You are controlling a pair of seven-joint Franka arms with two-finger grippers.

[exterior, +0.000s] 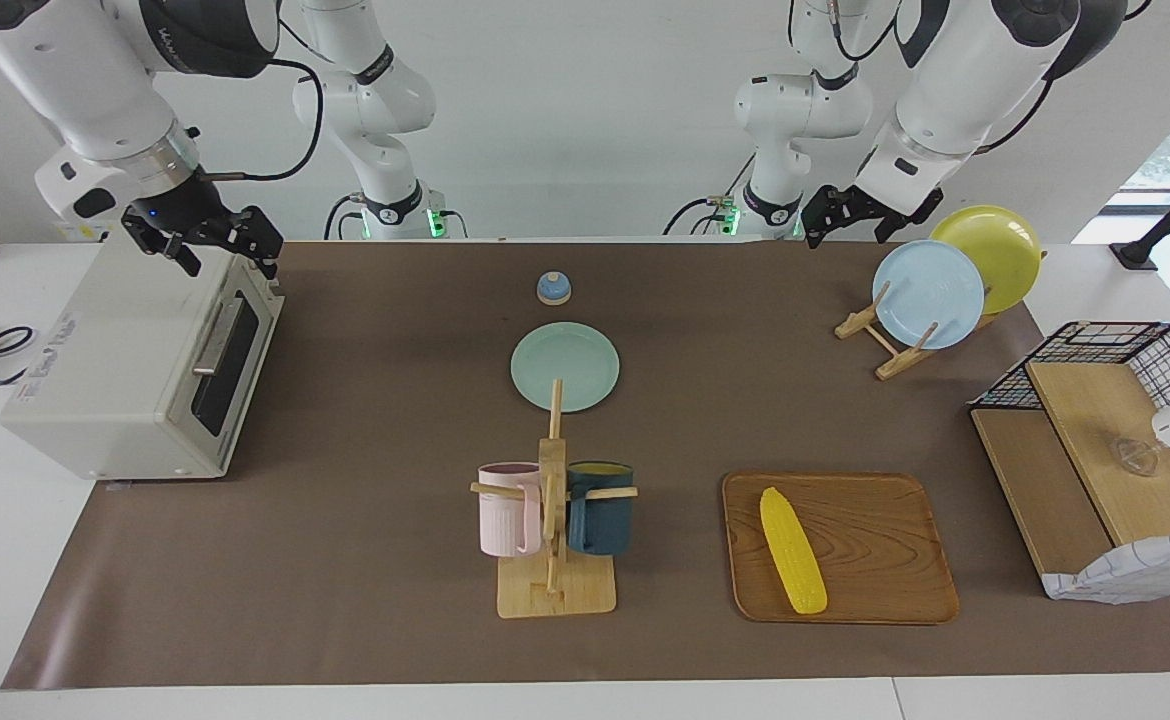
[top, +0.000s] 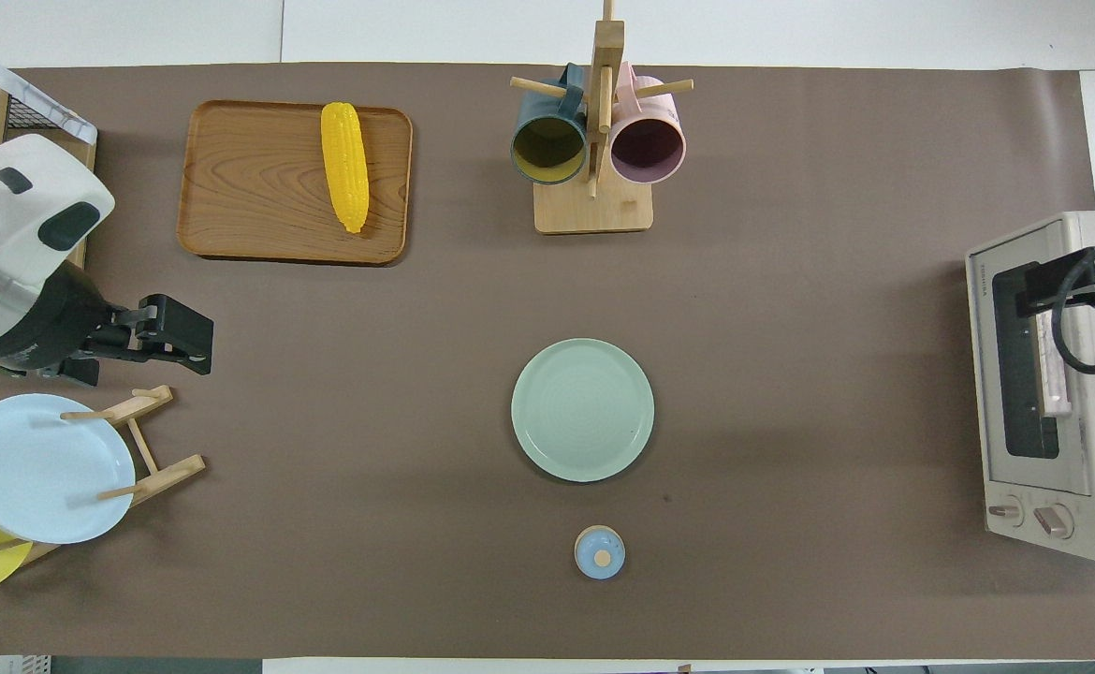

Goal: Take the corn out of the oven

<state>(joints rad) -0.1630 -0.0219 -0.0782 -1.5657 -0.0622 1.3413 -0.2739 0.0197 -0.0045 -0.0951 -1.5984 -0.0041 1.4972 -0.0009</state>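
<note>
The yellow corn (exterior: 793, 550) lies on a wooden tray (exterior: 880, 540) at the table edge farthest from the robots, toward the left arm's end; the overhead view shows it too (top: 344, 167). The off-white oven (exterior: 115, 370) stands at the right arm's end with its dark glass door shut, and no corn shows in it. My right gripper (exterior: 228, 262) hangs open and empty over the oven's top edge by the door (top: 1039, 285). My left gripper (exterior: 848, 237) is open and empty, up in the air beside the plate rack (top: 187, 337).
A green plate (exterior: 565, 365) lies mid-table, with a small blue bell (exterior: 553, 288) nearer the robots. A wooden mug rack (exterior: 555, 580) holds a pink and a dark blue mug. A plate rack holds a blue plate (exterior: 930, 295) and a yellow plate (exterior: 995, 250). A black wire basket (exterior: 1095, 350) stands at the left arm's end.
</note>
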